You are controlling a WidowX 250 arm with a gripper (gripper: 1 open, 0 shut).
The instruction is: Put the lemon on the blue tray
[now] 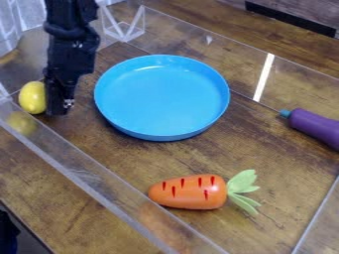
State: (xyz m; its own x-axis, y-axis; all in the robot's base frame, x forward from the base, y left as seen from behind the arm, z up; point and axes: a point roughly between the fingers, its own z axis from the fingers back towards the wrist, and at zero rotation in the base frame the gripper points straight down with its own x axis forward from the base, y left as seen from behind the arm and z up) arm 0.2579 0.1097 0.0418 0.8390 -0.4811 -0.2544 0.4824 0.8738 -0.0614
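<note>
The lemon (32, 96), small and bright yellow, lies on the wooden table at the far left. My gripper (57, 101) points down right beside it, on its right side, between the lemon and the blue tray (162, 95). The dark fingers (59, 94) stand together, shut, with nothing visible between them. The lemon shows almost whole to their left, touching or nearly touching them. The round blue tray sits empty in the middle of the table.
An orange toy carrot (199, 190) with green leaves lies at the front. A purple eggplant (315, 124) rests at the right edge. Clear plastic walls (93, 189) run along the front left and the back of the table.
</note>
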